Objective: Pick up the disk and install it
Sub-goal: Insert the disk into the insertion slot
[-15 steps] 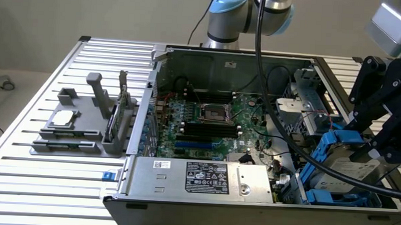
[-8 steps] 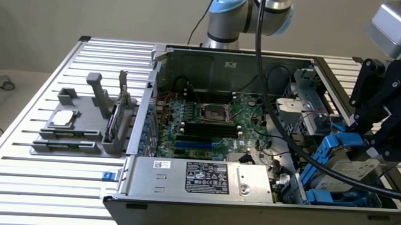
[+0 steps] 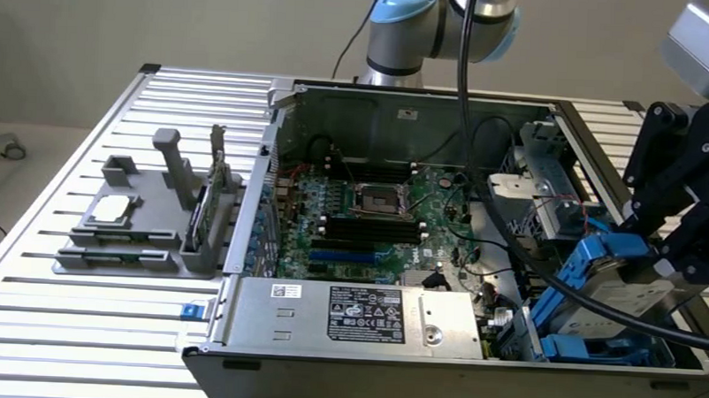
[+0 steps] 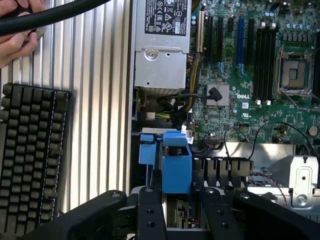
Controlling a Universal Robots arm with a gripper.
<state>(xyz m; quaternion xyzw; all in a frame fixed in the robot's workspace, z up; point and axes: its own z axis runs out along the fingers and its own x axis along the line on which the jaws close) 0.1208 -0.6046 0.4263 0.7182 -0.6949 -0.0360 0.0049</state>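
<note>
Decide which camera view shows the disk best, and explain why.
The exterior view: the disk shows its silver face and blue carrier, tilted. The wrist view gives its blue carrier end between the fingers.

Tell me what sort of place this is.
Probably a robotics lab bench for computer assembly: an open PC case on a slatted metal table, a robot arm, and a keyboard nearby.

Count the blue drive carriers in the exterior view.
2. One frames the disk, held tilted by the gripper at the exterior view's right; the second carrier lies just below it inside the case. Others may be hidden.
</note>
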